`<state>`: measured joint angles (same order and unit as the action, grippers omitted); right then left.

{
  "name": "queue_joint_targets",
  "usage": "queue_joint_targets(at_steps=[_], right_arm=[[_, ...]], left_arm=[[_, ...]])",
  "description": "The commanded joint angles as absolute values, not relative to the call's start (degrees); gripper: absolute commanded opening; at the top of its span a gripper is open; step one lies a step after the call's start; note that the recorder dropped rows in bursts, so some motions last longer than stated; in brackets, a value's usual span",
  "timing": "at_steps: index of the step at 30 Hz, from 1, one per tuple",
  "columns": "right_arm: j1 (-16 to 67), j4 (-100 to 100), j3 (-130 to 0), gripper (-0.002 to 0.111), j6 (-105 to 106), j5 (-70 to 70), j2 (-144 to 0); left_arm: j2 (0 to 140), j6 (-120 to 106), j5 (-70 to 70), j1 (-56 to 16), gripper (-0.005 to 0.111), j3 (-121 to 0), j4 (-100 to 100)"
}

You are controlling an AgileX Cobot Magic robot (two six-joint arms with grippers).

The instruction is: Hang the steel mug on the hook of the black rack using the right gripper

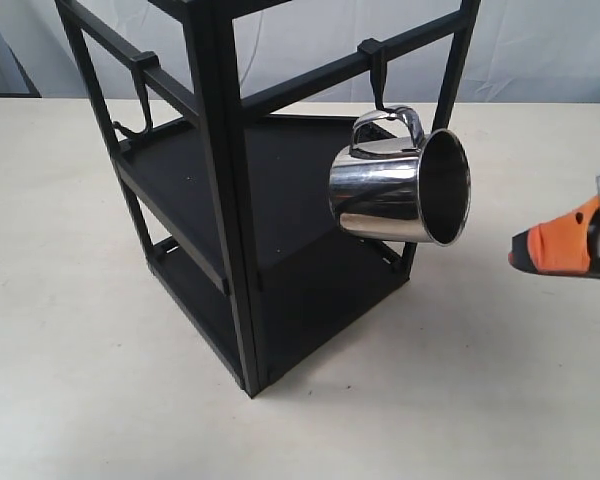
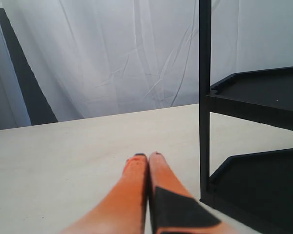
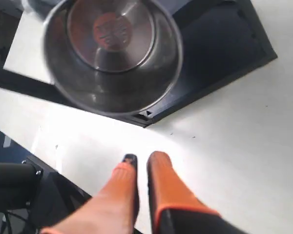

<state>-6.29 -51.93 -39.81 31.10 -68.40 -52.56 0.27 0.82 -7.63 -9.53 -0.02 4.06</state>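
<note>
The steel mug [image 1: 390, 195] hangs by its looped handle from the hook [image 1: 378, 75] on the right cross rail of the black rack [image 1: 220, 200], tilted with its open mouth turned to the right. My right gripper [image 1: 520, 255] is at the right edge of the exterior view, well clear of the mug. In the right wrist view the right gripper [image 3: 144, 158] holds nothing, its orange fingers a narrow gap apart, and the mug [image 3: 112, 53] shows its inside beyond them. My left gripper [image 2: 147, 156] is shut and empty over the table, beside a rack post [image 2: 205, 97].
A wider black J hook [image 1: 140, 95] hangs on the rack's left rail. The rack stands on a pale table [image 1: 80, 350], with its lower shelf [image 3: 219, 53] under the mug. White curtains close off the back.
</note>
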Motion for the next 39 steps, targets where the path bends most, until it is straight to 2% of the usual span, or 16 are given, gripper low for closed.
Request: queue_joint_targets(at_steps=[1, 7, 18, 26, 33, 39], right_arm=[[-6.6, -51.2, -39.7, -0.001, 31.0, -70.0, -44.0], [-6.6, -51.2, -39.7, -0.001, 31.0, -70.0, -36.5], [-6.6, -53.3, -39.7, -0.001, 30.4, -69.9, -32.0], [-6.6, -53.2, -34.4, -0.001, 45.6, -48.3, -18.7], [-3.1, -53.8, -25.7, -0.001, 47.5, -47.2, -3.7], [0.5, -54.0, -20.1, -0.001, 47.4, -40.8, 0.0]], left_arm=[[0.0, 1.0, -7.3, -9.8, 0.002, 0.0, 4.1], [0.0, 1.0, -7.3, -9.8, 0.002, 0.0, 4.1], [0.0, 1.0, -7.3, -9.8, 0.002, 0.0, 4.1], [0.0, 1.0, -7.3, -9.8, 0.002, 0.0, 4.1], [0.0, 1.0, -7.3, -9.8, 0.002, 0.0, 4.1], [0.0, 1.0, -7.3, -9.8, 0.002, 0.0, 4.1]])
